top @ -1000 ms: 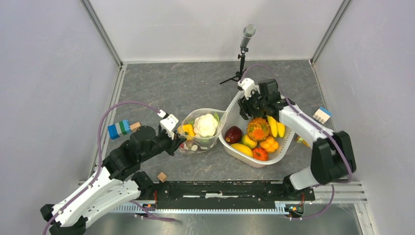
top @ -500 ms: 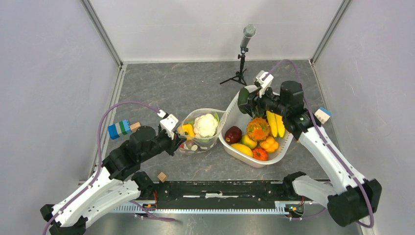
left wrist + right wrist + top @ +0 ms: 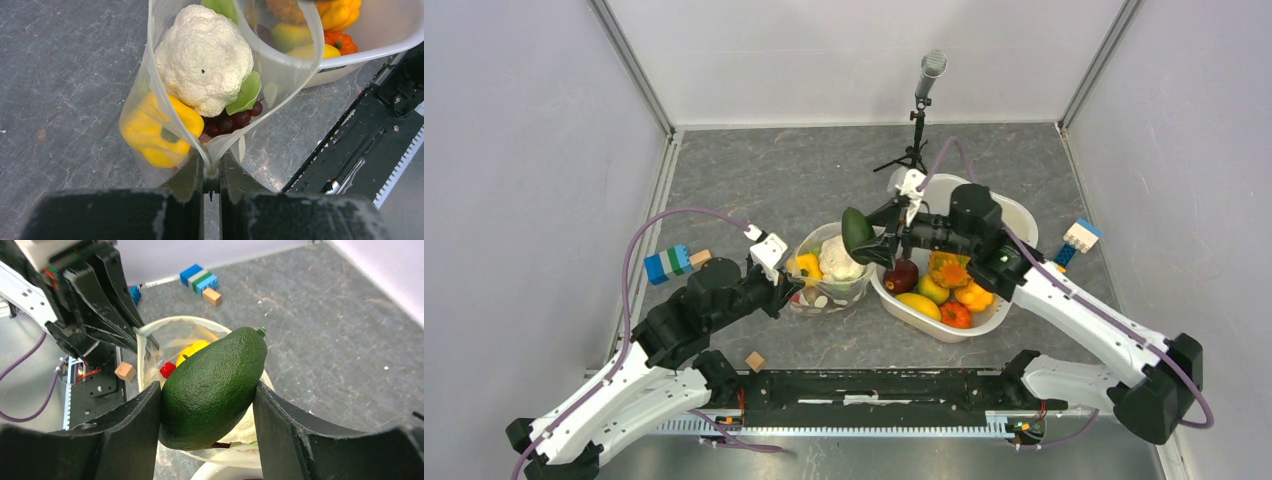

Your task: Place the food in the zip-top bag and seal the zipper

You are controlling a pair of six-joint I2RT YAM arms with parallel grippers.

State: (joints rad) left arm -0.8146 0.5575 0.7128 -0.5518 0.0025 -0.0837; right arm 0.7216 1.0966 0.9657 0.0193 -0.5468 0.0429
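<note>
Clasping avocado (image 3: 212, 387) (right claw (image 3: 206, 390)); above bag (image 3: 280, 65)

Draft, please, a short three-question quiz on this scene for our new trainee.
1. True or false: the right pincer holds a green avocado over the mouth of the zip-top bag.
2. Which food sits on top inside the bag? A. cauliflower B. bananas C. pineapple
3. What is the left pincer clamped on?

Key: 1 true; 2 A; 3 the bag's edge.
</note>
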